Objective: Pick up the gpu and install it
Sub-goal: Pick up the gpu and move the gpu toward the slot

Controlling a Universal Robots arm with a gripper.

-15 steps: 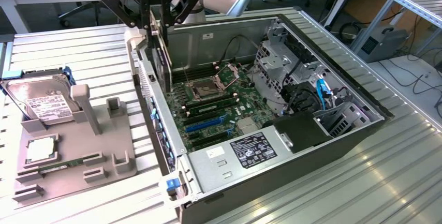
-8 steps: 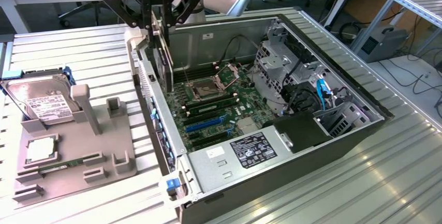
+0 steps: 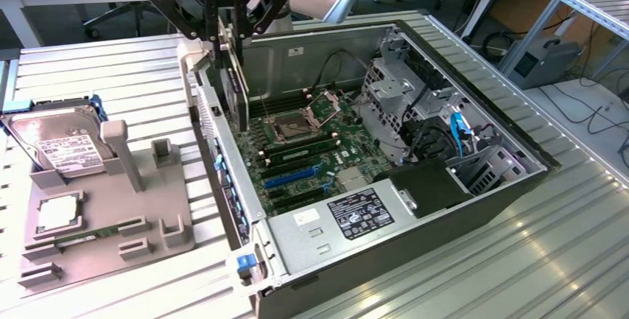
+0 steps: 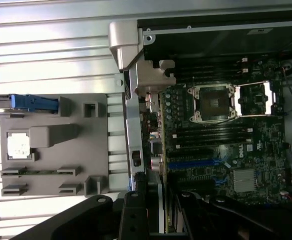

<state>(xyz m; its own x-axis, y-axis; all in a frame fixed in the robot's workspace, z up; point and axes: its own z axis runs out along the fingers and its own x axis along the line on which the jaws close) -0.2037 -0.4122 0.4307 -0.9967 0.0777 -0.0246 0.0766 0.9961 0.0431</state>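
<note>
Dark gpu (image 3: 236,90) hangs clamped in the jaws over the open case (image 3: 443,260); installing it calls for alignment above the blue slot (image 3: 290,177).

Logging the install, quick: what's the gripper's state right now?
Gripper: closed on the gpu, holding it on edge over the open case.

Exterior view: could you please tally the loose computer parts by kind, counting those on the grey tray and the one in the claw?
hard drive: 1
processor chip: 1
memory stick: 1
gpu: 1
Total: 4
</note>
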